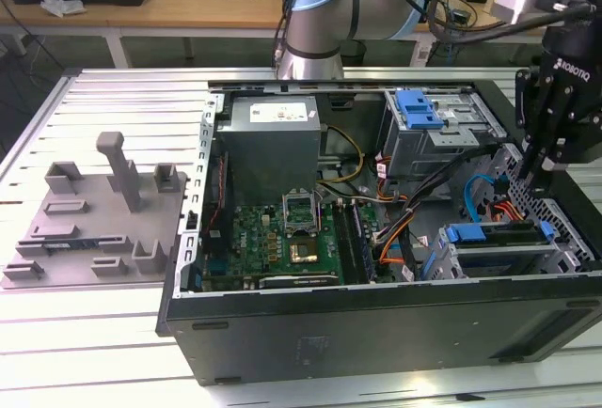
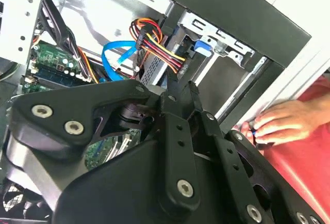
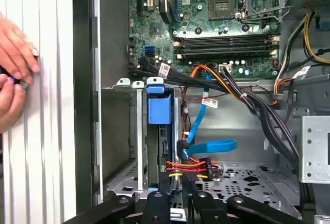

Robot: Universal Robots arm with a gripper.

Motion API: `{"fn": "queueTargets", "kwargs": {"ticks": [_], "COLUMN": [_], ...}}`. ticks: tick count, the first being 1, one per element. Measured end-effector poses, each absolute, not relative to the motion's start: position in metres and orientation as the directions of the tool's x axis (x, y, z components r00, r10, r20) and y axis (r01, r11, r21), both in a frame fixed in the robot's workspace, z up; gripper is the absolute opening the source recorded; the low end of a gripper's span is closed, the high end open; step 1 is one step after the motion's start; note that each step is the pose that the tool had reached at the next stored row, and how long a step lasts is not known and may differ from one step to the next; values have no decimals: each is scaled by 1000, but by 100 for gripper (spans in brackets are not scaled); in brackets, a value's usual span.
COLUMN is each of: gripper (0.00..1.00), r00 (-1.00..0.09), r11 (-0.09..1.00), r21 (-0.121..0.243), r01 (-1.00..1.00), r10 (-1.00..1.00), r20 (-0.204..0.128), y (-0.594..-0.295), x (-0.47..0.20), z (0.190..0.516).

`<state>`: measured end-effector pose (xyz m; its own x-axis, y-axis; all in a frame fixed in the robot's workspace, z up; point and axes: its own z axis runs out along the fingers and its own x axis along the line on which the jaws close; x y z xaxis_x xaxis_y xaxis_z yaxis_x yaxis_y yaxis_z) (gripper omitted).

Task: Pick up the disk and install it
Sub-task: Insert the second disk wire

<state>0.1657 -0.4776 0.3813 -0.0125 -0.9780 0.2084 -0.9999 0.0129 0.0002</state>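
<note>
Inspection of the work area

- An open computer case (image 1: 376, 337) lies on its side on the slatted bench (image 1: 94, 352), reaching close to the bench's front edge in the exterior view. A grey fixture plate (image 1: 94, 229) sits beside it on the exterior view's left.
- The disk (image 3: 161, 144) stands on edge inside the metal drive cage (image 3: 124, 131), at the end of the case towards the exterior view's right. The blue carrier frame (image 1: 489, 232) shows along its upper edge. In the first wrist view the carrier's blue tab (image 3: 160, 108) projects from the cage.
- The gripper (image 1: 531, 178) hangs over the cage end of the case. In both wrist views its fingers (image 2: 172, 100) are drawn narrow, and the gripper (image 3: 176, 187) has its tips above and beside the power connector (image 3: 202, 163) with red, yellow and orange wires. The connector is not clamped.
- A blue data cable (image 3: 206, 146) loops beside that connector, just by the disk.
- The motherboard (image 1: 282, 239) and the grey power-supply box (image 1: 273, 140) occupy the rest of the case.
- A person's hand (image 3: 15, 53) rests on the bench just outside the case wall, near the cage
</note>
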Motion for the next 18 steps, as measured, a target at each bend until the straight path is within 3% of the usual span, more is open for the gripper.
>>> {"fn": "queueTargets", "kwargs": {"ticks": [3,6,18], "gripper": [24,24,24], "r00": [-11,-9,2], "r11": [11,9,-3], "r21": [-1,-1,-2], "r01": [-1000,-1000,-1000], "r10": [-959,-951,-947], "r20": [283,308,321], "y": [-459,-455,-452], "x": [165,161,143], "z": [382,381,373]}}
